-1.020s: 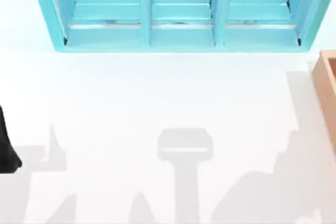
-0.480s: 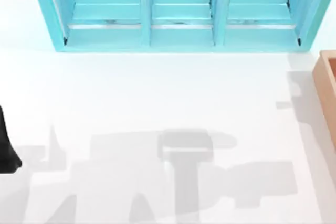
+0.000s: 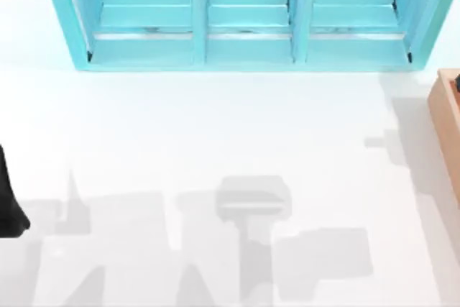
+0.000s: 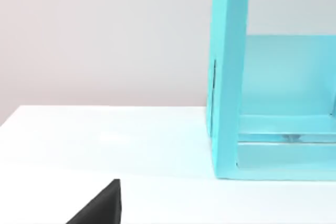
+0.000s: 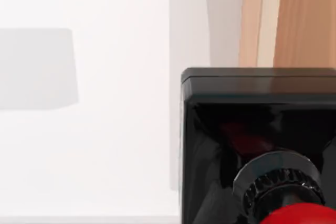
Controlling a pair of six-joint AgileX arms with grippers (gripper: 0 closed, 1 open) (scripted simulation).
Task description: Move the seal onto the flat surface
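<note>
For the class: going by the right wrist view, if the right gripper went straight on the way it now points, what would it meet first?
Most likely the seal: its black block and red knob sit close in front of that camera. Behind it lie the white tabletop and the wooden box. How near the seal is, or whether it is already held, cannot be judged.

Seal (image 5: 252, 145) has a shiny black block and a glossy red knob. The box (image 5: 294, 19) is matt tan wood, and the tabletop (image 3: 215, 127) is smooth plain white.
</note>
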